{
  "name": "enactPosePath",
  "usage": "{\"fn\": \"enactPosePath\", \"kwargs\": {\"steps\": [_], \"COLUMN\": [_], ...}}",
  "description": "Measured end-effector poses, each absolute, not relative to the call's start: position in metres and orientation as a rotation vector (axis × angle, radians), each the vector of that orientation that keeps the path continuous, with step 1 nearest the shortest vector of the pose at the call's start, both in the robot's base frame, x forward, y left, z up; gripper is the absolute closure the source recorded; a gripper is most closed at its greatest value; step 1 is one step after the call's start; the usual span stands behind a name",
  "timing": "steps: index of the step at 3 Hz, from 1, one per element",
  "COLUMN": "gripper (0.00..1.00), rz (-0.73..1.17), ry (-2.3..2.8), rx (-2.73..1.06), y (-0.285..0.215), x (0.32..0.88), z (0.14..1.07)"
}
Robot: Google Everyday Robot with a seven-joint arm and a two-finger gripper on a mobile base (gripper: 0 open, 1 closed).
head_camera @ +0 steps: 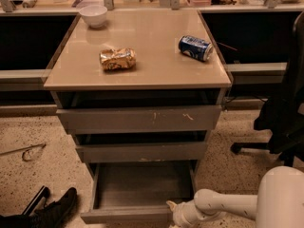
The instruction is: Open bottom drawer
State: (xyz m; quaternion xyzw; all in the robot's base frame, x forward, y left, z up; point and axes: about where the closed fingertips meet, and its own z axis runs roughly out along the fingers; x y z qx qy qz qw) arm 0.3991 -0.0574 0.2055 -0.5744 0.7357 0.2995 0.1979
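Observation:
The bottom drawer (126, 214) is the plain grey-brown front lowest on the cabinet. It stands pulled out, and its shallow grey box (142, 184) shows empty inside. My gripper (172, 218) is at the right end of that drawer front, at the picture's lower edge, on the end of my white arm (223, 204). Its lower fingertip is cut off by the frame edge. Above are the mid-width grey front (141, 152) and the widest grey front with white scratch marks (140, 119).
On the tan cabinet top (156, 56) lie a crumpled snack bag (117, 59), a blue can on its side (195, 48) and a white bowl (93, 15). A black office chair (282, 113) stands at right. A black object (47, 208) lies on the speckled floor at lower left.

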Motion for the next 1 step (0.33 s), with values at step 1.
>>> {"fn": "enactPosePath", "kwargs": {"steps": [1], "gripper": [0.00], "rz": [0.841], "ry": [2.059], "rx": [-1.608], "y": [-0.0570], "x": [0.3979], "z": [0.2054]}}
